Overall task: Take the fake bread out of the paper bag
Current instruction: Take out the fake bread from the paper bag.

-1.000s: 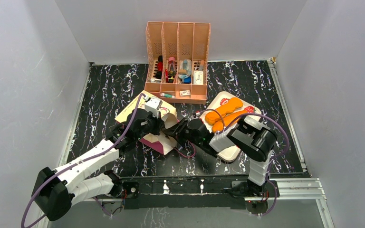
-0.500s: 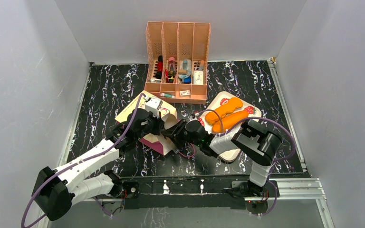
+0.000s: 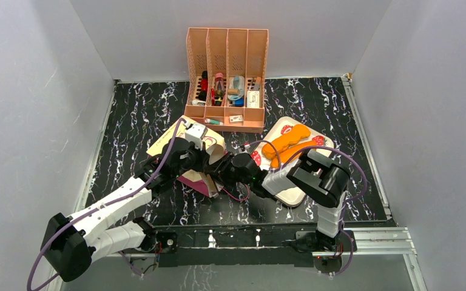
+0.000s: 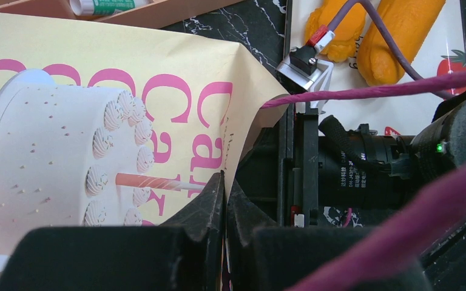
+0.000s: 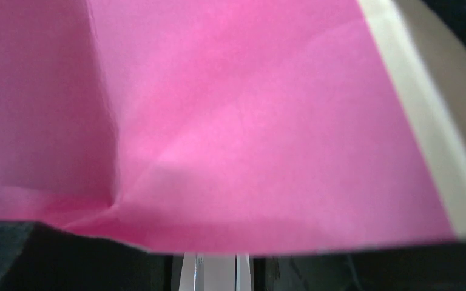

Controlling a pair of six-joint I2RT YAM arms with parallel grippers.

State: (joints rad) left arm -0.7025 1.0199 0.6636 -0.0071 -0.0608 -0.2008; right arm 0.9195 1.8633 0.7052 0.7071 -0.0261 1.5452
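The paper bag (image 3: 179, 140) lies flat left of centre, cream with a cake print and a magenta bottom band (image 3: 195, 182). My left gripper (image 3: 205, 159) is shut on the bag's paper edge; the left wrist view shows its jaws (image 4: 225, 182) pinching that edge. My right gripper (image 3: 219, 172) is pushed up against the bag's magenta end. Magenta paper (image 5: 230, 121) fills most of the right wrist view, with the fingers showing along the bottom edge. Two long orange loaves (image 3: 286, 139) (image 3: 295, 154) lie on a white tray (image 3: 292, 194), and both loaves (image 4: 400, 30) show in the left wrist view. No bread shows in the bag.
A peach slotted file organiser (image 3: 226, 60) with small items stands at the back centre. The right arm's black wrist (image 4: 364, 170) and purple cable (image 4: 364, 91) lie close beside the bag. Grey walls enclose the black marbled table (image 3: 133, 115).
My right arm has pushed left toward the bag, so its gripper sits further against the magenta end. The left arm and the bag have stayed put.
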